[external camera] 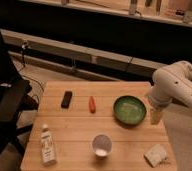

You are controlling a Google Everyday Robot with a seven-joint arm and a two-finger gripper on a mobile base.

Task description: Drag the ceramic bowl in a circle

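Observation:
The ceramic bowl (129,110) is round, shallow and glossy green, and sits on the right part of the wooden table (79,125). My gripper (155,116) hangs from the white arm (176,85) just to the right of the bowl, near the table's right edge, well above the bowl's rim. It does not touch the rim.
A small white cup (101,145) stands in front of the bowl. A red object (92,104) and a black object (66,99) lie to the bowl's left. A bottle (47,145) lies at front left, a pale sponge (155,154) at front right.

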